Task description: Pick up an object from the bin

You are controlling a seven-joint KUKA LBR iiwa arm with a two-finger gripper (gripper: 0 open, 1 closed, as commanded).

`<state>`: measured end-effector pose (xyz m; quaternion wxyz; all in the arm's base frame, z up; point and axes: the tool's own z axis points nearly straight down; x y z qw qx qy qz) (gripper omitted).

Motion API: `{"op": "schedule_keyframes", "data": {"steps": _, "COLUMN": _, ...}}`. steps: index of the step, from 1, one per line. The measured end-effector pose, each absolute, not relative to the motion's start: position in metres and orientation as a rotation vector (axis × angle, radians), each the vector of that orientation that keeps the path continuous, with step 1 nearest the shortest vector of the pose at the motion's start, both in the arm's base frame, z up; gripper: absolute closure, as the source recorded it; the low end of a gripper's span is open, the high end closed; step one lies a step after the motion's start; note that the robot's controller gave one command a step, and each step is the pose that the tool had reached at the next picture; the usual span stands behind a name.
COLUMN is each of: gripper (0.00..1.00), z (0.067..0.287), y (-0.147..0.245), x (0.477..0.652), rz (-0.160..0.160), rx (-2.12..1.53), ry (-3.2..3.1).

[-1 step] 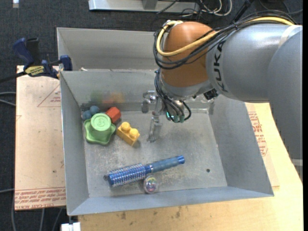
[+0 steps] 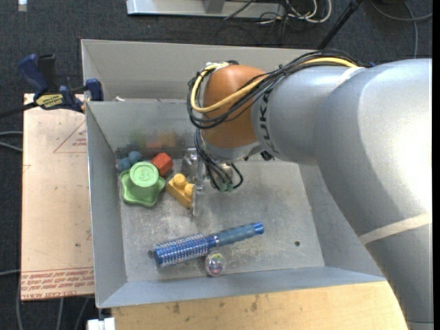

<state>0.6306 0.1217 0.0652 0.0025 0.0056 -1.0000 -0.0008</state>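
My gripper [image 2: 198,196] reaches down under the orange wrist cover into the left middle of the bin. Its tip stands right beside a small yellow plastic toy [image 2: 180,188], on that toy's right side. Whether it touches the toy I cannot tell. A red block [image 2: 162,162] lies just behind the yellow toy. A green, lobed, lid-like piece [image 2: 143,183] lies to its left.
A blue hairbrush [image 2: 206,245] lies across the front of the bin floor, with a small clear marble-like ball [image 2: 215,265] in front of it. A bluish piece [image 2: 128,159] sits in the back left corner. The arm covers the bin's right side.
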Motion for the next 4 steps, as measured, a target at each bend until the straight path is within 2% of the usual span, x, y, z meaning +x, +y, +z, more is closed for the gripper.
{"op": "schedule_keyframes", "data": {"steps": 1, "gripper": 0.0, "z": 0.101, "y": 0.147, "x": 0.622, "rz": -0.005, "rx": -0.162, "ry": -3.141}}
{"op": "schedule_keyframes", "data": {"steps": 2, "gripper": 0.0, "z": 0.106, "y": 0.126, "x": 0.631, "rz": -0.003, "rx": -0.262, "ry": -3.134}}
{"op": "schedule_keyframes", "data": {"steps": 3, "gripper": 0.0, "z": 0.068, "y": 0.141, "x": 0.627, "rz": -0.003, "rx": -0.401, "ry": -3.114}}
{"op": "schedule_keyframes", "data": {"steps": 4, "gripper": 0.0, "z": 0.069, "y": 0.142, "x": 0.628, "rz": -0.003, "rx": -0.399, "ry": -3.118}}
